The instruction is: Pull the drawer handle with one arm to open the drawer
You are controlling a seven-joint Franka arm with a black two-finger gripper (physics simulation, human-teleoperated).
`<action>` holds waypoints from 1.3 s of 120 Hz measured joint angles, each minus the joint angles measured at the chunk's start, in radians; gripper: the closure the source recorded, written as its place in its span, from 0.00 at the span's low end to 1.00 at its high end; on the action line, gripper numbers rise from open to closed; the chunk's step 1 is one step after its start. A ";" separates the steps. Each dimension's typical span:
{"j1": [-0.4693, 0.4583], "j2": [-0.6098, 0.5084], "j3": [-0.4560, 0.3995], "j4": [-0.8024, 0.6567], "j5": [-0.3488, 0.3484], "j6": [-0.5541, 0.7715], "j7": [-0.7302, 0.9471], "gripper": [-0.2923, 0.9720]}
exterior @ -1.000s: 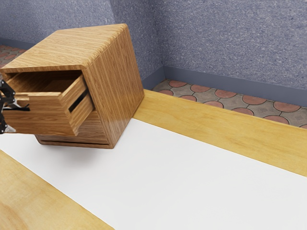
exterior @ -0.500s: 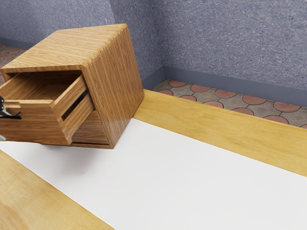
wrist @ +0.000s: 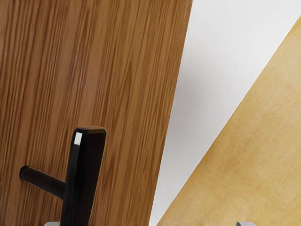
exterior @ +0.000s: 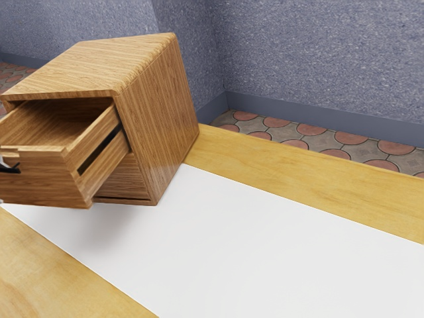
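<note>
Further out than half a second ago, the drawer (exterior: 63, 149) has slid toward the exterior view's left; the desk (exterior: 252, 252) carries the wooden cabinet (exterior: 156, 106), whose top drawer stands well open; its dark handle (wrist: 41, 181) sits at the tool (exterior: 8, 165); whether the tool is clamped on it, I cannot tell.

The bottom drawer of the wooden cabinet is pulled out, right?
Not quite. It is the top drawer of the wooden cabinet that is pulled out, as the exterior view shows.
</note>
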 joint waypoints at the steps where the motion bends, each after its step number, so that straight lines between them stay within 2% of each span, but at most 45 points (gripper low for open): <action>1: 0.001 -0.001 -0.002 0.000 -0.001 0.000 0.000 0.42; 12: 0.026 -0.016 -0.022 -0.012 -0.007 -0.004 -0.001 0.44; 29: 0.053 -0.032 -0.042 -0.026 -0.020 -0.014 -0.001 0.41; 61: 0.078 -0.059 -0.046 -0.048 -0.028 -0.028 -0.003 0.40; 124: 0.146 -0.101 -0.128 -0.094 -0.056 -0.046 -0.002 0.44; 156: 0.161 -0.129 -0.137 -0.108 -0.062 -0.060 0.013 0.43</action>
